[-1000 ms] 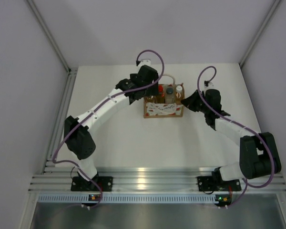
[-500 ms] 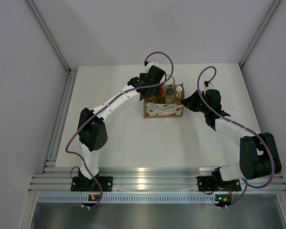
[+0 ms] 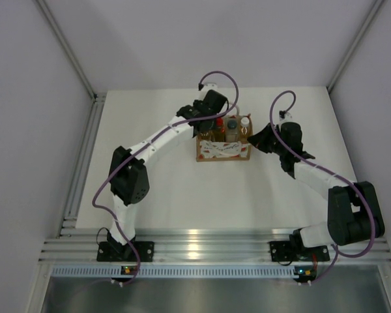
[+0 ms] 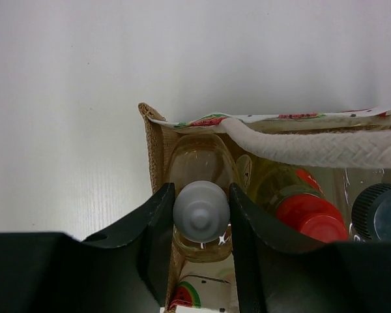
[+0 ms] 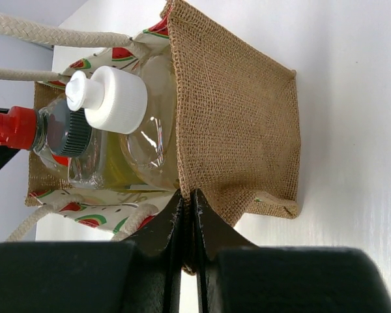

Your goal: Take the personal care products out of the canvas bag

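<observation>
Enclosure: plain pale grey wall panels (image 3: 26,98) on three sides. White matt table (image 3: 163,189), with aluminium rails (image 3: 202,242) along its near edge. Canvas bag (image 3: 223,150) stands upright at far centre of the table, bottles (image 3: 232,124) inside it. Left gripper (image 4: 202,195) pinches the white cap of the amber bottle (image 4: 199,160) at the bag's left end. Right gripper (image 5: 187,195) is pressed together on the bag's burlap side wall.

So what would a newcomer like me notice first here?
A small canvas bag near the middle of the table, packed with bottles. The left fingers are clamped on a pale bottle cap at one end, while the right fingers pinch the bag's burlap wall at the other.
</observation>
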